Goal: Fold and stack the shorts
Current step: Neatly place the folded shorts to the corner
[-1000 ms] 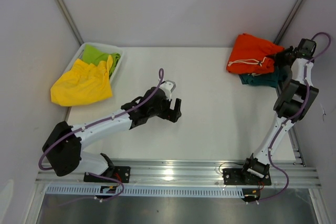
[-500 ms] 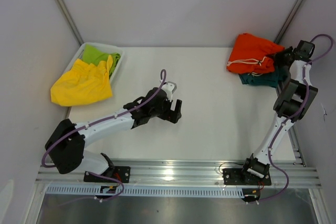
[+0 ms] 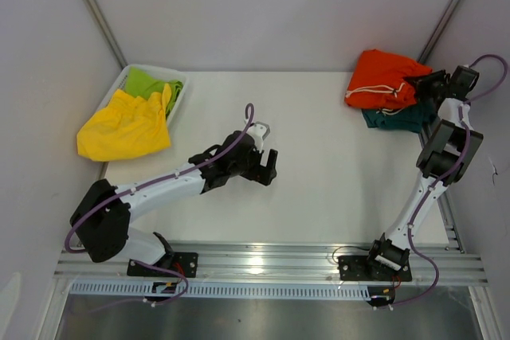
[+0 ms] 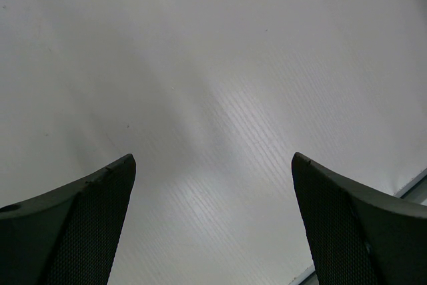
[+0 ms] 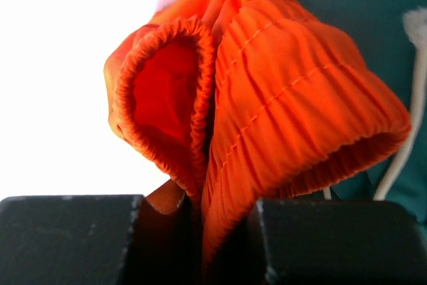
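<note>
The orange shorts [image 3: 381, 81] lie bunched at the back right of the table, on top of the teal shorts [image 3: 394, 119]. My right gripper [image 3: 417, 87] is shut on the orange shorts' gathered waistband at their right edge. In the right wrist view the orange shorts [image 5: 280, 111] fill the frame and run down into the right gripper [image 5: 197, 208]. Teal cloth [image 5: 347, 11] and a white drawstring [image 5: 410, 98] show behind them. My left gripper [image 3: 265, 166] hangs open over the bare table's middle. In the left wrist view nothing lies between the left gripper's [image 4: 213, 165] fingers [image 4: 80, 225].
A white bin [image 3: 182, 85] at the back left holds lime-green shorts [image 3: 147, 84]. Yellow shorts [image 3: 123, 127] drape over its front and the table's left edge. Walls close in the back and sides. A metal rail [image 3: 263, 256] runs along the near edge.
The right gripper has hardly moved the orange waistband. The left arm has shifted a little, and its gripper stays open over the same spot.
</note>
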Controlling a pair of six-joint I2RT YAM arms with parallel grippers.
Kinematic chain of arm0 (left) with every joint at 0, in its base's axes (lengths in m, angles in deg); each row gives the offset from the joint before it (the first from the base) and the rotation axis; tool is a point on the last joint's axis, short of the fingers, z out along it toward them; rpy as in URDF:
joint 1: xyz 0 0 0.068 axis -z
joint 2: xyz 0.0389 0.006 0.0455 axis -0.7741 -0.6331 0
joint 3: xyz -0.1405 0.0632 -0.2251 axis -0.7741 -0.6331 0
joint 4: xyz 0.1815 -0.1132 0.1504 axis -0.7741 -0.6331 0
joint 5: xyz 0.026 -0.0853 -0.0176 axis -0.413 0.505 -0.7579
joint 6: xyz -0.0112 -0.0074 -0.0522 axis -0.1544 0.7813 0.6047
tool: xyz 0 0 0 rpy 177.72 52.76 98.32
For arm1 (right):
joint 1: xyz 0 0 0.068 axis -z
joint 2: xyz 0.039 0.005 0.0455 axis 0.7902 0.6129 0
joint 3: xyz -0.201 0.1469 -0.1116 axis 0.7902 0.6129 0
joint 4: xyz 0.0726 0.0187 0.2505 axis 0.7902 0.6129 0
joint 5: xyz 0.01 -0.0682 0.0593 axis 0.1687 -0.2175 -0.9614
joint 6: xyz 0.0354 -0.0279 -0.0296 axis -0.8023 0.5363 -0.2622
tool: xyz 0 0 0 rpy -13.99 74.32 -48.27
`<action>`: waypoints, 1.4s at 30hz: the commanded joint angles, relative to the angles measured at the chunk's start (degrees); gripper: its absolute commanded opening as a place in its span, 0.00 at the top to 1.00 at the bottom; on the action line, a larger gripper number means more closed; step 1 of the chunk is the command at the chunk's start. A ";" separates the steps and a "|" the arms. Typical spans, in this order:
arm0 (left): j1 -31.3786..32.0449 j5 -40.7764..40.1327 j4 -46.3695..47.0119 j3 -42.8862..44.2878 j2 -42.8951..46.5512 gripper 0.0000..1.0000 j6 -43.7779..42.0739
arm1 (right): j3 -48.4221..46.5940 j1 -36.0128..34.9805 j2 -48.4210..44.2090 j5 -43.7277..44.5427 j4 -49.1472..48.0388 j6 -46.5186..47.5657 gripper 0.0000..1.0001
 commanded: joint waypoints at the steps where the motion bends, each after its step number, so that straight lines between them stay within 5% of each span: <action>1: 0.06 0.41 0.66 2.26 -0.11 0.01 -1.27 | 9.79 15.26 5.56 9.77 -4.79 -17.91 1.00; 8: 0.06 0.59 1.27 1.39 0.33 0.01 -1.10 | 26.07 16.57 -1.74 14.78 -16.49 -23.88 1.00; 22: 0.06 0.94 1.89 0.68 0.86 0.01 -0.92 | 43.05 13.50 -13.52 24.96 -28.98 -32.15 1.00; 36: 0.06 0.77 2.59 -1.34 3.06 0.01 -1.01 | 47.63 7.88 -13.52 27.61 -32.08 -32.94 1.00; 42: 0.06 1.03 2.59 -1.52 3.49 0.01 -1.01 | 52.37 1.73 -16.68 31.56 -35.84 -42.60 1.00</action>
